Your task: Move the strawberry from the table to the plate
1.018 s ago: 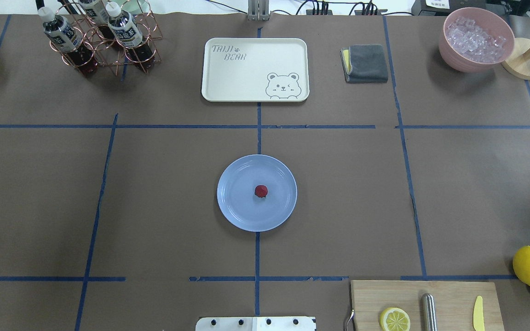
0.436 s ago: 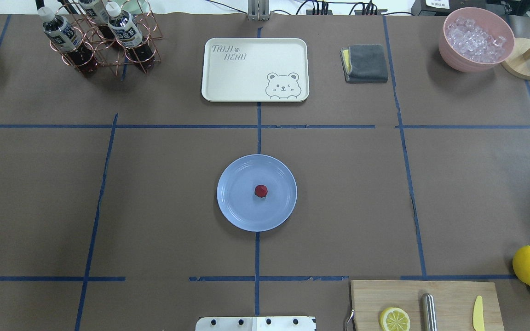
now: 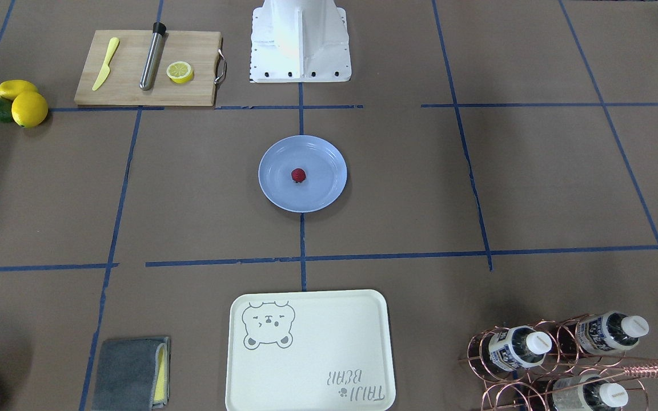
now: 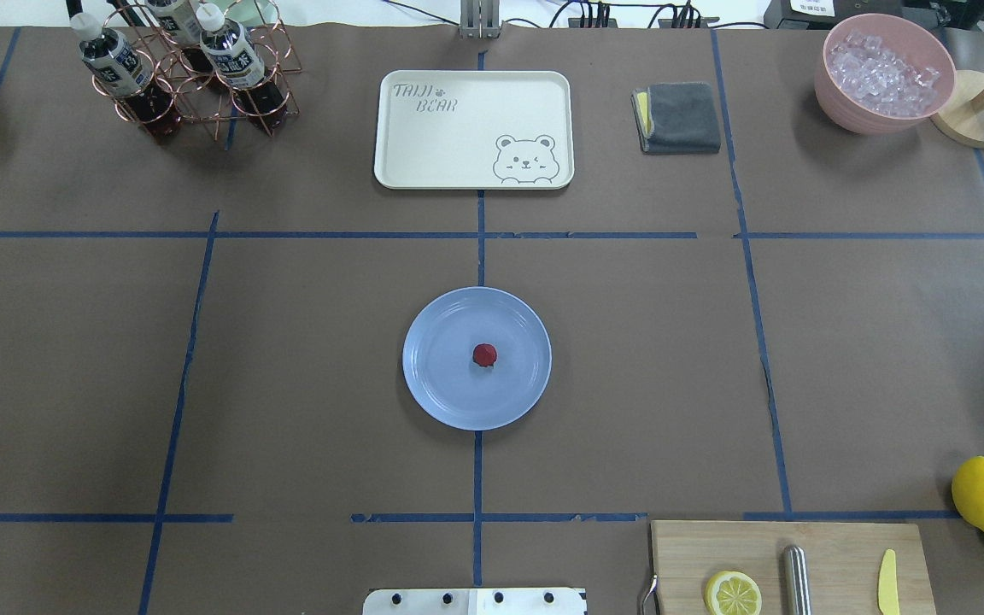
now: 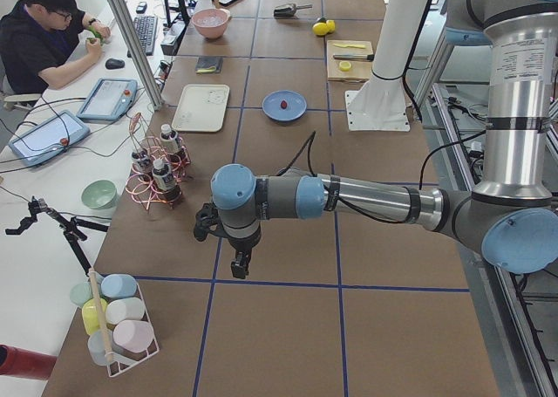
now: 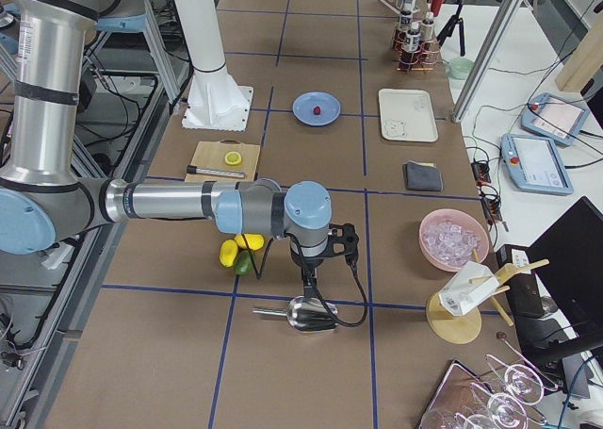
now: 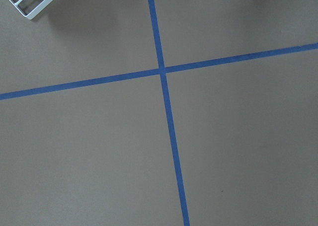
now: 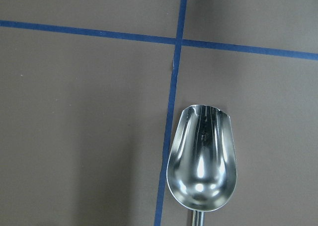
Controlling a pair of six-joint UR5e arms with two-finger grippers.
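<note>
Judged as good as finished, with the strawberry [image 4: 484, 354] lying near the middle of the plate [image 4: 434, 389] at the centre of the counter [image 4: 287, 359]; calls for no further pick, at most a check of the placement; cannot tell whether the jaws of the left arm [image 5: 366, 196] or right arm [image 6: 179, 201] are apart or together, both well apart from the plate; reads "TAIJI BEAR" on the cream tray [image 4: 458, 145]; leaves the bottle labels [image 4: 120, 68] unread, too small.

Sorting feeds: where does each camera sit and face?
Front: across the table, facing the base.
Overhead: behind, looking forward; base edge only.
Left side: table's end; left arm near.
Right side: opposite end; right arm near.
Left wrist: down on tape; no body.
Right wrist: down on scoop; no body.
Front, overhead share strawberry on plate.
</note>
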